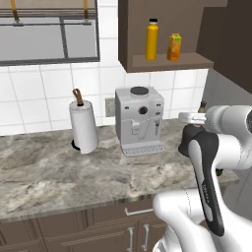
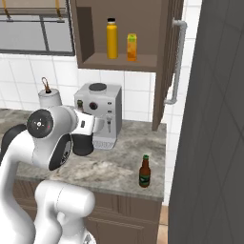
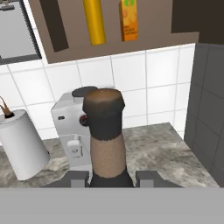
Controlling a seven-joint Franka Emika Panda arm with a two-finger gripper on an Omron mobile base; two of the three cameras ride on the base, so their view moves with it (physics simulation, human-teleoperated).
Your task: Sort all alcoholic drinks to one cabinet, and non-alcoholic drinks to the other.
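My gripper [image 3: 112,177] is shut on the squat black bottle [image 3: 105,140], whose narrow neck with a pale label rises between the finger tips. The bottle [image 1: 188,141] hangs above the counter's right part, in front of the coffee machine, and its dark body [image 2: 83,144] shows under the hand. The slim brown beer bottle [image 2: 145,171] with a green label stands upright near the counter's front right edge. In the open cabinet [image 2: 119,61] the tall yellow-orange bottle [image 2: 112,39] and the orange juice carton [image 2: 132,47] stand side by side on the shelf [image 1: 170,61].
A white coffee machine [image 1: 139,120] stands against the tiled wall, with a paper towel roll [image 1: 83,125] to its left. The cabinet door [image 2: 164,62] with a grey tubular handle [image 2: 176,62] hangs open. A dark grey tall unit [image 2: 214,119] bounds the counter on the right.
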